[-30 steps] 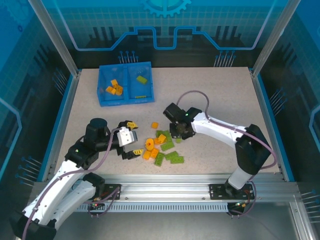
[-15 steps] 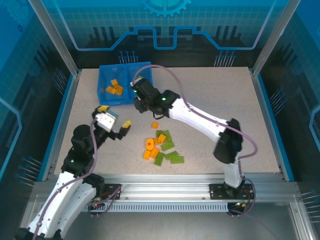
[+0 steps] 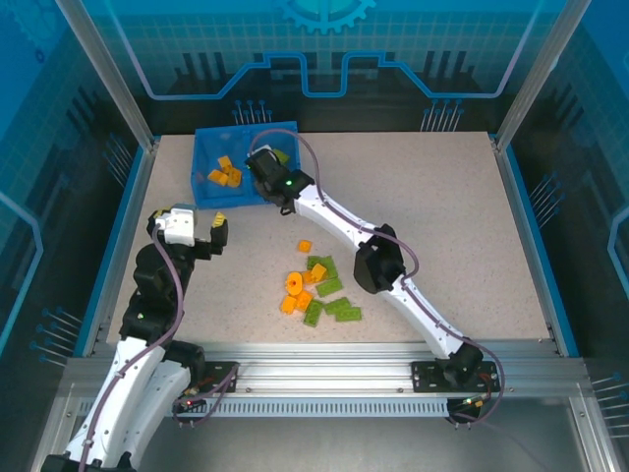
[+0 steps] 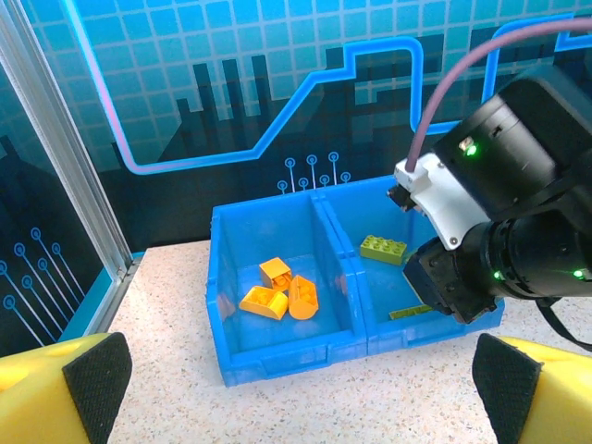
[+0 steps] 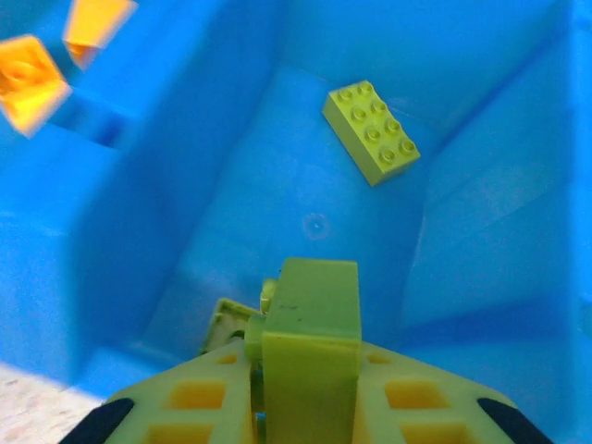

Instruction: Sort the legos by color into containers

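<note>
The blue bin (image 3: 200, 175) stands at the back left, its two compartments side by side. Three orange legos (image 4: 282, 294) lie in the left one. A green lego (image 4: 384, 248) and a thin green piece (image 4: 410, 313) lie in the right one. My right gripper (image 3: 263, 169) hangs over the right compartment, shut on a light green lego (image 5: 310, 324); below it lies the green brick (image 5: 372, 131). My left gripper (image 4: 296, 398) stands wide open in front of the bin with nothing between its pads (image 4: 97, 379). More orange legos (image 3: 295, 287) and green legos (image 3: 329, 287) lie piled mid-table.
One orange brick (image 3: 305, 246) lies apart, just behind the pile. The right arm (image 3: 378, 261) stretches diagonally across the table from its base to the bin. Metal frame posts and blue walls close in the table's edges.
My right gripper has travelled from the pile to the bin's right compartment with the green lego. The left arm has swung back and left, away from the pile, still open.
</note>
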